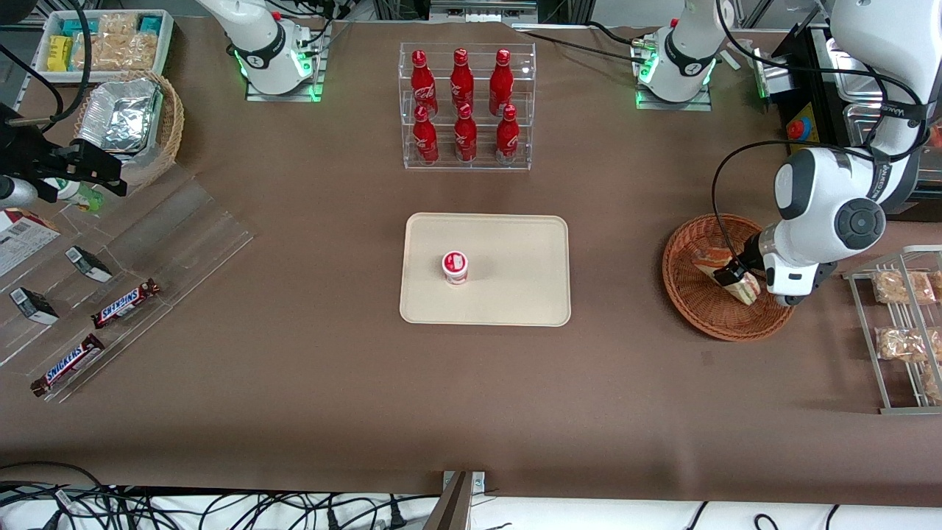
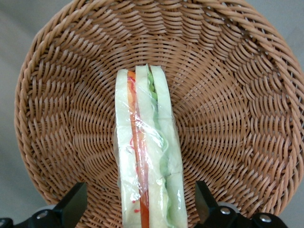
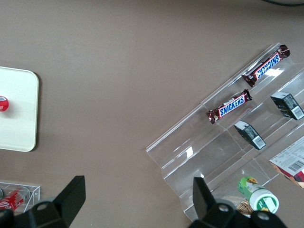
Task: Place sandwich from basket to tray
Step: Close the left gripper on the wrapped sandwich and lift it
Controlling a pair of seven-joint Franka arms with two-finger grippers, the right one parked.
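Fingers (image 2: 71,204) stood wide apart, one on each side of the sandwich (image 2: 147,156), gap showing on both sides, nothing gripped yet. The gripper (image 1: 736,277) sat low over the basket (image 1: 692,294) at the right of the front frame, near the middle of the basket. The sandwich lay in the basket, on edge, cut face up toward the wrist camera: pale bread, orange-red and green filling, clear wrap.

Handling, as a guess: light, soft, easy to crush. The wrap looked slick and loose, so it might slide or crinkle in the grip. Best hold probably across the flat bread faces, mid-wedge, with gentle squeeze. The woven basket wall was shallow and sloped, so a short lift should clear it.

Around: the tray (image 1: 515,243) lay at frame center on the worktop (image 1: 471,383), well apart from the basket. A small red-and-white cup (image 1: 455,266) stood on the tray toward its left, leaving bare tray beside it for the drop. A bottle rack (image 1: 466,107) with red bottles sat above the tray in frame. A wire rack of bagged snacks (image 1: 901,324) sat at the right edge, near the basket. Candy bars (image 1: 125,303) on clear steps at left. Nothing appeared to lie on the worktop between basket and tray.
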